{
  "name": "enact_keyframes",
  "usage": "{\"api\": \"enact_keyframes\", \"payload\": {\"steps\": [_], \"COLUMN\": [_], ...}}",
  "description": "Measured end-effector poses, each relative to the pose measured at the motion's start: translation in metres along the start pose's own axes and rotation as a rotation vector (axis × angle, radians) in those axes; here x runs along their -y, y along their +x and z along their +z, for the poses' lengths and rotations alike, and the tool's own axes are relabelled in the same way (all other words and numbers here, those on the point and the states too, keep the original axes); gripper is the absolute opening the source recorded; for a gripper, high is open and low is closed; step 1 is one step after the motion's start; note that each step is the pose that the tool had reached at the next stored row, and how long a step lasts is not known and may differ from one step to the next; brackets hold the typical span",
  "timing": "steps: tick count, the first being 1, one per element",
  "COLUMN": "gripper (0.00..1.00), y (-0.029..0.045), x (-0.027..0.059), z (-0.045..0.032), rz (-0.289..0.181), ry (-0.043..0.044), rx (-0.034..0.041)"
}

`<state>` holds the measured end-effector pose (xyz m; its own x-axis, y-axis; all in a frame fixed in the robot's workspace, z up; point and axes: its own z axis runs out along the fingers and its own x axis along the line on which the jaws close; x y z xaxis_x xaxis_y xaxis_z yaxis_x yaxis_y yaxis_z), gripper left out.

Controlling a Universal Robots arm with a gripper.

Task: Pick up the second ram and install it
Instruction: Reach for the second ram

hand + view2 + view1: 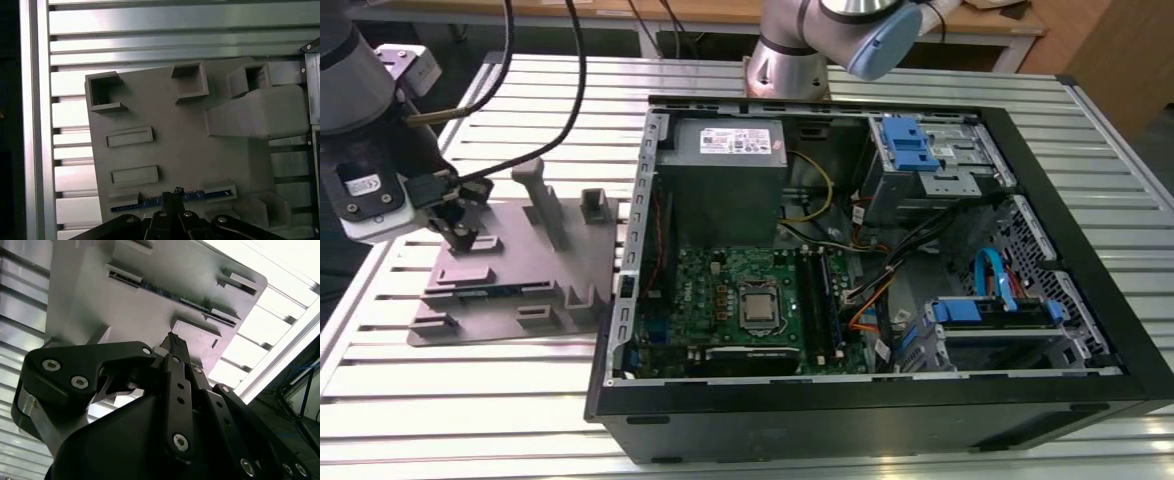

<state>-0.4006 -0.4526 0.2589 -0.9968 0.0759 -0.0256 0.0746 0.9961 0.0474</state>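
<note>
The second ram (149,203) lies on edge in a slot of the grey holder block (175,135), a thin blue strip between two raised clips. The gripper (173,194) hangs just above its middle, jaws drawn narrow and holding nothing. In the exterior view, the block sits on the slatted table (520,400), just beside the open computer case (1067,230) on the exterior view's left.

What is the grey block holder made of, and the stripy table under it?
The grey holder looks like plastic: dull, even grey with moulded pockets and no shine. The table looks like metal, probably aluminium: silvery ribbed slats that catch bright glare.
</note>
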Motion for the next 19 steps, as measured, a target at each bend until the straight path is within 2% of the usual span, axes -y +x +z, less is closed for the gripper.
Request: {"api": "enact_keyframes", "payload": {"steps": [14,19], "gripper": [0.11,0.11], "y": [0.0004,-0.0004], "x": [0.0018,0.0018], "z": [0.0251,0.0268], "rz": [0.000,0.000], "ry": [0.0002,0.0002], "rx": [-0.0028,-0.0030]}}
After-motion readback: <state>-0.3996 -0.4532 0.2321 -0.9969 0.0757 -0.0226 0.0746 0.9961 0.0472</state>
